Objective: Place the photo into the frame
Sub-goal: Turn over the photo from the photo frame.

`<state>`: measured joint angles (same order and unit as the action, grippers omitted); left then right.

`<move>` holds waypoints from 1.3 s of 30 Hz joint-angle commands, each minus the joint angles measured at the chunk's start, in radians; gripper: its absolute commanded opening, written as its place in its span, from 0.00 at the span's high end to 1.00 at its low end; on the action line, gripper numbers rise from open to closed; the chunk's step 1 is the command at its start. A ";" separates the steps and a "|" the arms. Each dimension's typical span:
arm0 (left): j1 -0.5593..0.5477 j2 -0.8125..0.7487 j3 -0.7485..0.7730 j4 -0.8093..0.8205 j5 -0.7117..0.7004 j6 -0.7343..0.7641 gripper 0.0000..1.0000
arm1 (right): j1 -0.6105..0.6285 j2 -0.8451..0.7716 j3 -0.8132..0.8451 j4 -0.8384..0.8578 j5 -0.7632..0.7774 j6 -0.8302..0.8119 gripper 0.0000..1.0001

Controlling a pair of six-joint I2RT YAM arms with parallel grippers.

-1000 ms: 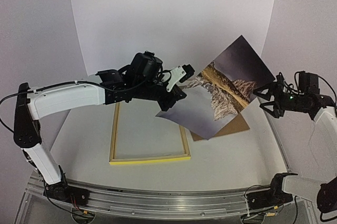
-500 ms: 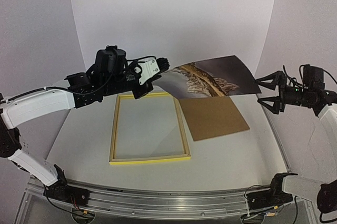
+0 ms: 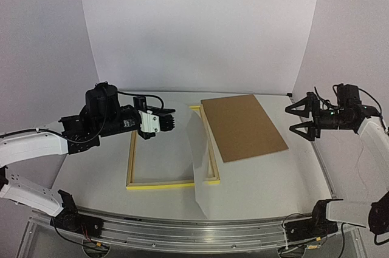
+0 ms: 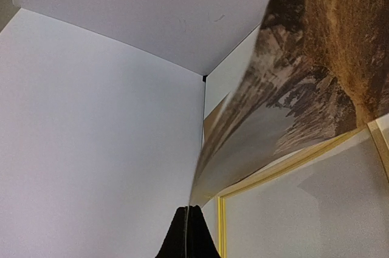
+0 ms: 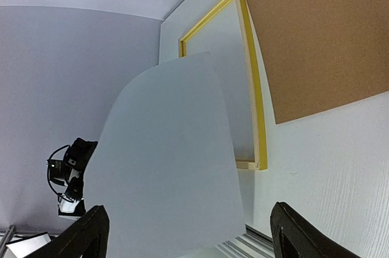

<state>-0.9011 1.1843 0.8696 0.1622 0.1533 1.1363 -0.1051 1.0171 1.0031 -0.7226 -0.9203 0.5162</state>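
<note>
Over yellow wooden frame (image 3: 172, 183), curled white-backed photo (image 3: 199, 167)

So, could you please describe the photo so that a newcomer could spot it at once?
Find the yellow frame lying flat mid-table, left of the brown board. The photo is the bowed sheet that the left gripper pinches by one edge above the frame. Unlike its flat neighbours, it curves downward, plain white back showing from above.

Print side of the photo (image 3: 205, 176) unseen from above
Its white back crosses the near rail of the frame (image 3: 131, 155); the left wrist view crops the printed face.
</note>
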 commanded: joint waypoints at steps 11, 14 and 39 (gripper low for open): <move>0.004 -0.010 -0.120 0.264 0.111 0.014 1.00 | 0.469 0.367 -0.086 0.397 0.272 0.141 0.12; 0.008 0.007 -0.140 0.311 0.071 0.070 1.00 | 0.501 0.415 -0.130 0.581 0.262 0.216 0.11; 0.511 -0.042 -0.168 -0.292 0.397 0.362 1.00 | 0.713 1.057 0.402 0.565 0.306 0.241 0.11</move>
<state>-0.4630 1.1202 0.6952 -0.0344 0.4631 1.4075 0.6007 2.0337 1.3485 -0.1124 -0.6354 0.7607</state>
